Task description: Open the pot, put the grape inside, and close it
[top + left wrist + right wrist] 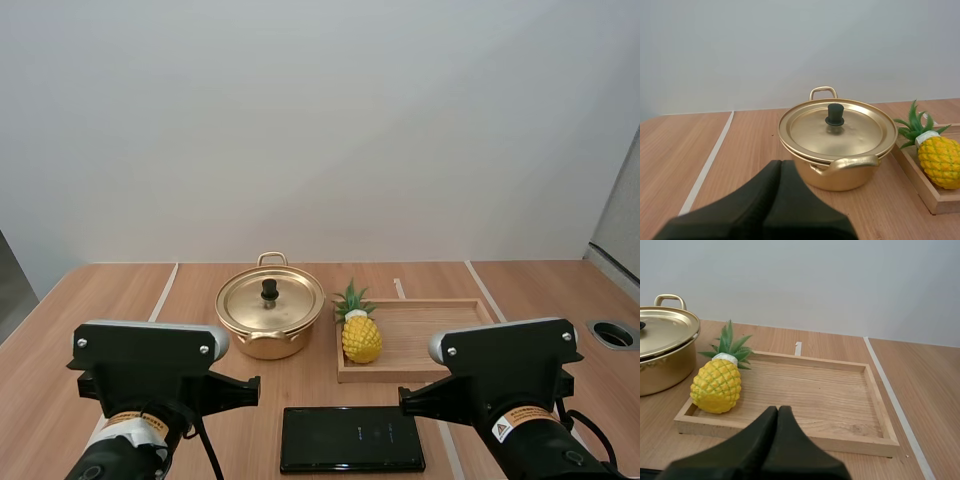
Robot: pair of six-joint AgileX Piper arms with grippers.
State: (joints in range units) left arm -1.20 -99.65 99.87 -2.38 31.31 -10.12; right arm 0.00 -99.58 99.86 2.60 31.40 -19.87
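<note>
Grippers come nearest: the left gripper (780, 163) and the right gripper (778, 408) are each clenched on nothing, fingers pressed together into 1 dark wedge, hanging over the near edge of the tabletop (120, 290). Beside them, between the 2 arms, a flat black slab (352, 438) lies on the wood. Farther on, left of centre, stands the pot (842, 175), brass-coloured, with its lid (855, 132) seated flat on the rim. Touching distance to its right sits a wooden tray (840, 400), and in the tray's near left corner lies the fruit on hand, a pineapple (716, 386) rather than a grape, tilted with its leafy crown (730, 346) pointing far and toward the pot. The lid looks thin, stiff and light, but its polished dome would give the fingers nothing to bite; the small black knob (835, 114) at its centre is the 1 sensible hold, pinched under its cap. The pineapple reads as a light, fairly firm toy with a bumpy skin that should grip well. Its rounded body could roll, so I would close across the widest part of the yellow body, not on the floppy leaves.
</note>
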